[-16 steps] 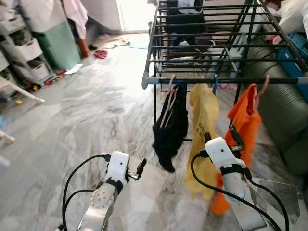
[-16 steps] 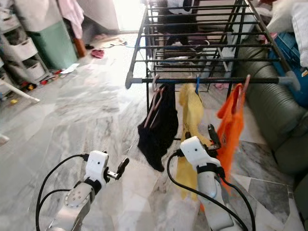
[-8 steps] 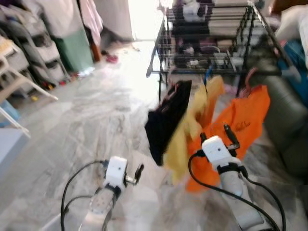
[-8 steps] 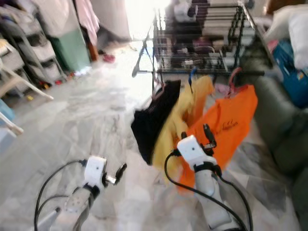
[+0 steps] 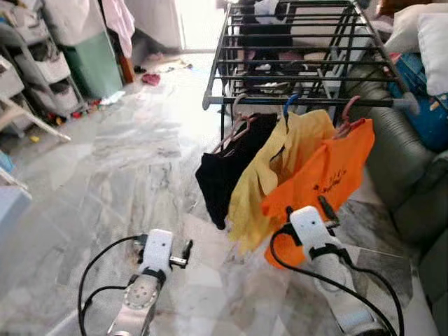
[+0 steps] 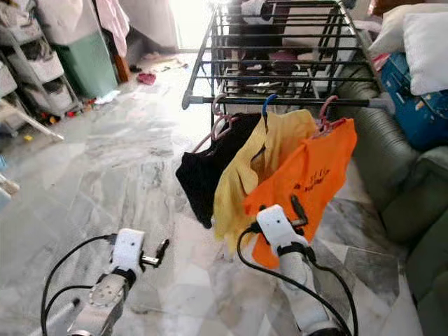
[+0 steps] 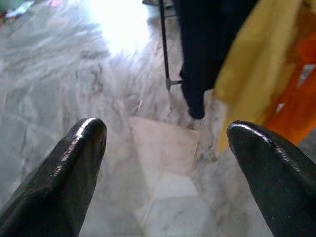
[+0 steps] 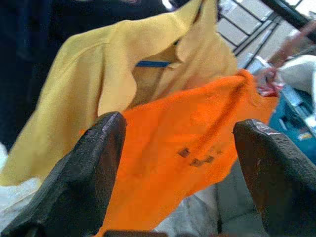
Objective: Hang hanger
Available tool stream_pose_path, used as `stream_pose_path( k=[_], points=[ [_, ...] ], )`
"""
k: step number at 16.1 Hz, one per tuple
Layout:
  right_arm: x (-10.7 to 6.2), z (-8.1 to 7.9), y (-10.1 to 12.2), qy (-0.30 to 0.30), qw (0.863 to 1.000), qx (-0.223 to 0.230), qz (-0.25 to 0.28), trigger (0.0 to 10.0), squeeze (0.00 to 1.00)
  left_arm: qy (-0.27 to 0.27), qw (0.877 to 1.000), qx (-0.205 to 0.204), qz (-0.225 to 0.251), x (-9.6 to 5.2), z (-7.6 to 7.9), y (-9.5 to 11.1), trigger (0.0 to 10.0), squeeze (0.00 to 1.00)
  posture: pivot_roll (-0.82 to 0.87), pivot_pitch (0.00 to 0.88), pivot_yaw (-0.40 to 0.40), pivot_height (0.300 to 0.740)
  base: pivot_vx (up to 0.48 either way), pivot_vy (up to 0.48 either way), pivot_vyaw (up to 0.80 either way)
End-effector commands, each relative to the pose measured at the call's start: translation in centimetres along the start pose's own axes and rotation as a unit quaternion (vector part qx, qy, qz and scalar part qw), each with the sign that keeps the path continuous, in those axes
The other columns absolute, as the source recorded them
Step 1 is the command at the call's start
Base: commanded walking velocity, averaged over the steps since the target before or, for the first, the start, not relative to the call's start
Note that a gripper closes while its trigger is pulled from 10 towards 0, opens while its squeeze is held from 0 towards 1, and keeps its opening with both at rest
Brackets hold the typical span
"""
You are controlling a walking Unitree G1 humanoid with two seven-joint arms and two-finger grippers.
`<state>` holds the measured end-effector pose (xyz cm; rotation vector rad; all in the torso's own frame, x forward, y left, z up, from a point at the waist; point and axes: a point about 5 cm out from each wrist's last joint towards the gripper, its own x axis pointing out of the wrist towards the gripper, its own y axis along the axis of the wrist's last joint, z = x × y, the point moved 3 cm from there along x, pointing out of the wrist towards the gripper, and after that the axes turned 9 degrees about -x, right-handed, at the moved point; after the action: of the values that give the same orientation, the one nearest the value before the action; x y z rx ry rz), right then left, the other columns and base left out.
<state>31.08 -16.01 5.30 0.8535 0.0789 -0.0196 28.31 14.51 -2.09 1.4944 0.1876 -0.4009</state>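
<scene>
At 5 o'clock, right gripper (image 5: 323,210): fingers spread, empty, against the orange shirt (image 5: 329,175).
Left gripper (image 5: 187,250): 7 o'clock, parted, idle.
Progress: orange shirt's hanger (image 5: 345,110) on rack rail (image 5: 308,102); hanging looks done.
Count: three garments, three hangers.

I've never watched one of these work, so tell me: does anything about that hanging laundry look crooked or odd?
Yes. The black garment, yellow shirt and orange shirt on the dark metal drying rack all slant sideways instead of hanging straight down, as if swinging. The open right gripper sits right by the orange shirt's hem; the left gripper is apart, open.
</scene>
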Motion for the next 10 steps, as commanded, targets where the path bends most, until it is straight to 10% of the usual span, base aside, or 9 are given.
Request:
stream_pose_path(
  k=[1,5,10],
  points=[
    [0.3,0.0,0.5,0.001,1.000,0.004,0.010,10.0,0.00,0.009,1.000,0.002,0.006,0.0,-0.4,0.3,10.0,0.00,-0.11,0.000,0.025,0.740,0.000,0.000,0.00],
    [1.5,-0.7,1.5,0.039,0.999,0.012,0.032,10.0,0.00,0.073,0.995,-0.021,0.070,-1.1,-1.9,1.4,10.0,0.00,-0.03,0.000,-0.060,0.740,0.000,0.000,0.00],
    [1.2,0.7,0.1,-0.012,0.989,0.150,-0.012,10.0,0.00,0.108,0.979,-0.009,0.174,-2.6,-4.1,5.5,10.0,0.00,-0.04,0.000,-0.020,0.740,0.000,0.000,0.00]
  ],
)
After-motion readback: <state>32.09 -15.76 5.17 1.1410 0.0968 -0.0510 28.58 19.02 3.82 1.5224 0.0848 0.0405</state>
